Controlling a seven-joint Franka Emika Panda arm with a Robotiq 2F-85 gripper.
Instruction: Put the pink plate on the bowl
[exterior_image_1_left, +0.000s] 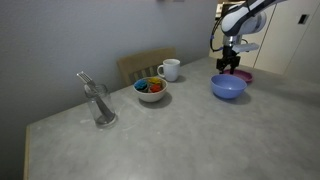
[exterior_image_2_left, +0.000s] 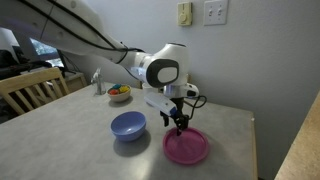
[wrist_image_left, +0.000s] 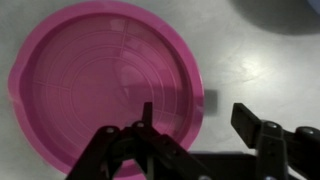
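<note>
The pink plate (exterior_image_2_left: 186, 146) lies flat on the grey table, next to the light-blue bowl (exterior_image_2_left: 128, 125). In an exterior view the plate (exterior_image_1_left: 243, 76) peeks out behind the bowl (exterior_image_1_left: 228, 87). My gripper (exterior_image_2_left: 178, 127) hangs just above the plate's edge, fingers open and empty. In the wrist view the plate (wrist_image_left: 95, 85) fills the left, and the gripper (wrist_image_left: 195, 115) straddles its right rim, one finger over the plate, the other over bare table.
A white bowl with colourful contents (exterior_image_1_left: 151, 90), a white mug (exterior_image_1_left: 170, 69) and a clear glass with a utensil (exterior_image_1_left: 100, 104) stand further along the table. A wooden chair (exterior_image_1_left: 145, 65) sits behind the table. A wall is close behind the plate.
</note>
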